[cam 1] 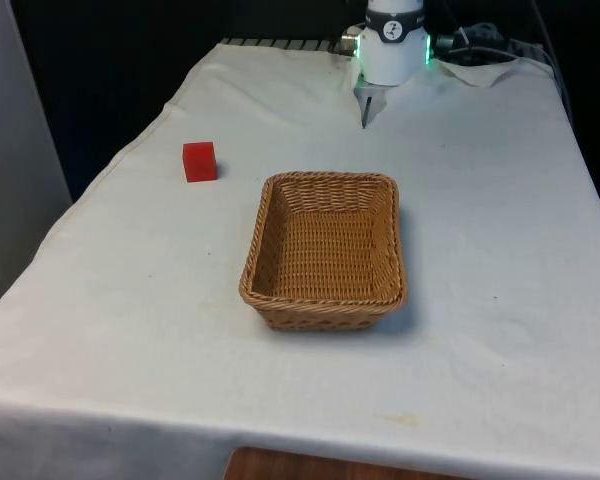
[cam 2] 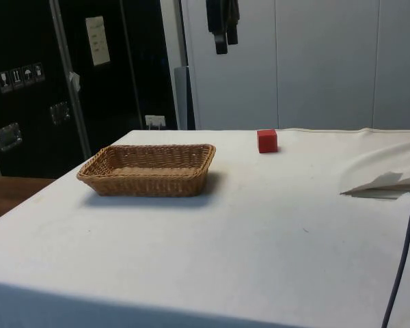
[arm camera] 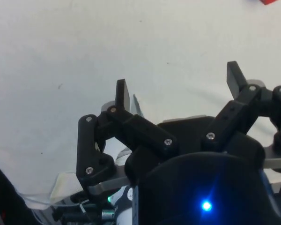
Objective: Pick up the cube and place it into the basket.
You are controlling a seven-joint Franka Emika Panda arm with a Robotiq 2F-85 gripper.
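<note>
We see the pincer [arm camera: 178, 82] spread wide and holding nothing, above the surface [cam 1: 480, 200], the red cube [cam 1: 199, 161] well apart from the wicker basket [cam 1: 325, 305].

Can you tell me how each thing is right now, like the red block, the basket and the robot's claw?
cube: red, sitting flat on the white cloth, off to the front view's left of the basket, not touching it, not held.
basket: upright on the cloth, nothing inside it.
gripper: open, holding nothing, up above the cloth and away from the cube.
</note>
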